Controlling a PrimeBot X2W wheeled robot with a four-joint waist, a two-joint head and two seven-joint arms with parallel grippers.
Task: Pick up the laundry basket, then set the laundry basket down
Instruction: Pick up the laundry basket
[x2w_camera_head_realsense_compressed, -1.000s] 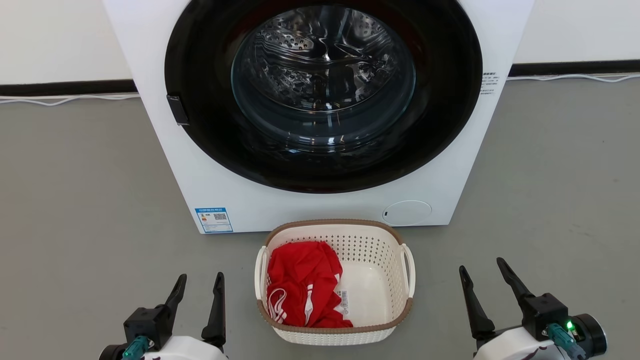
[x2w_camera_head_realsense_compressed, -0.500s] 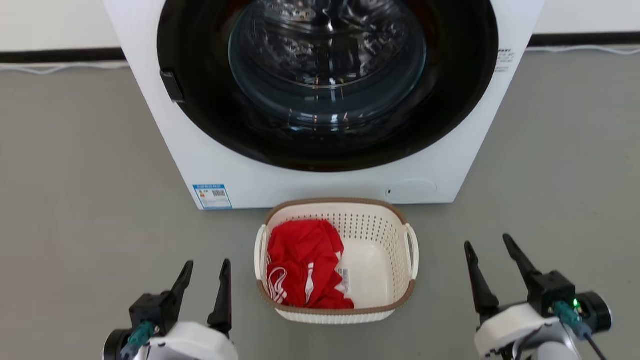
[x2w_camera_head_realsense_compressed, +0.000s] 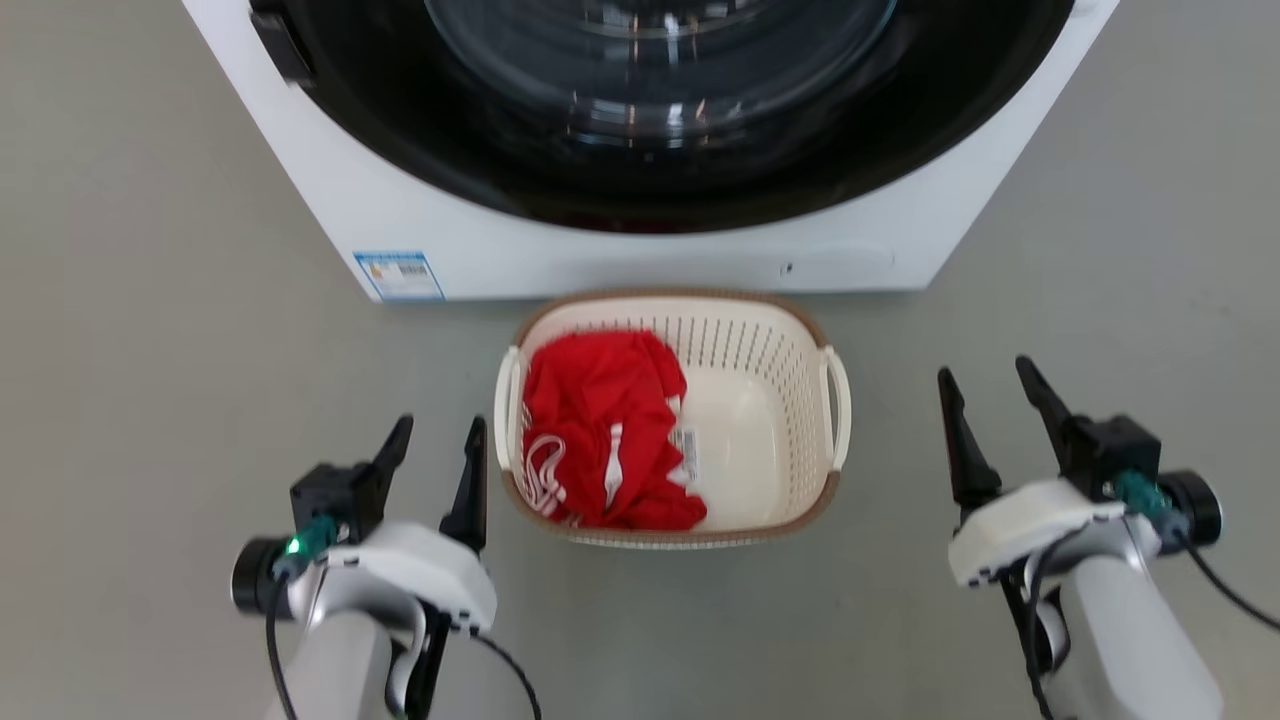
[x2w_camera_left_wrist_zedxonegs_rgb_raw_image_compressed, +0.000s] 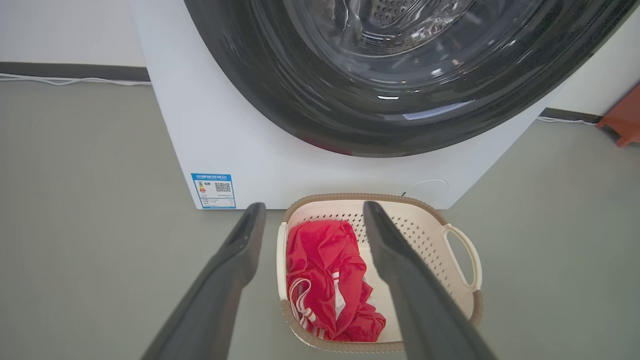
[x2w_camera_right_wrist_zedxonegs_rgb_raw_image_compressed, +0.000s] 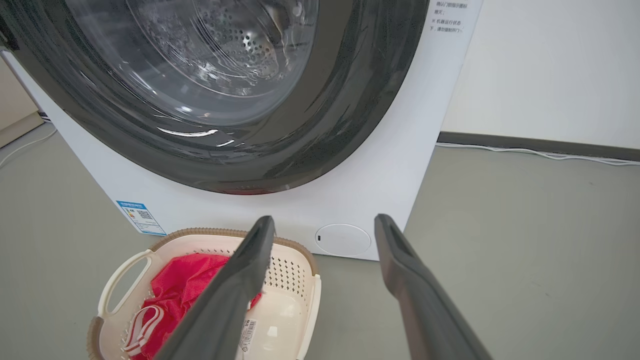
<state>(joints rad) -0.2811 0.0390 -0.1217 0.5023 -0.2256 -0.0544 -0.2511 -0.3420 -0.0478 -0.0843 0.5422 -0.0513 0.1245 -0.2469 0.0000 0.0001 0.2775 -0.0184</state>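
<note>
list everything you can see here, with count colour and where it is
laundry basket: 1, cream with brown rim, on the floor
washing machine: 1, white with dark door, behind the basket
garment: 1, red, in the basket's left half
barcode sticker: 1, white, inside the basket
label: 1, blue, machine's lower left front
cable: 1, white, along the wall
object: 1, orange-red, by the wall, cut off
left gripper: 1, dark, open, left of the basket
right gripper: 1, dark, open, right of the basket

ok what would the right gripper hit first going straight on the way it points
Probably the washing machine, low on its front by the round cap, missing the laundry basket; depth unclear.
</note>
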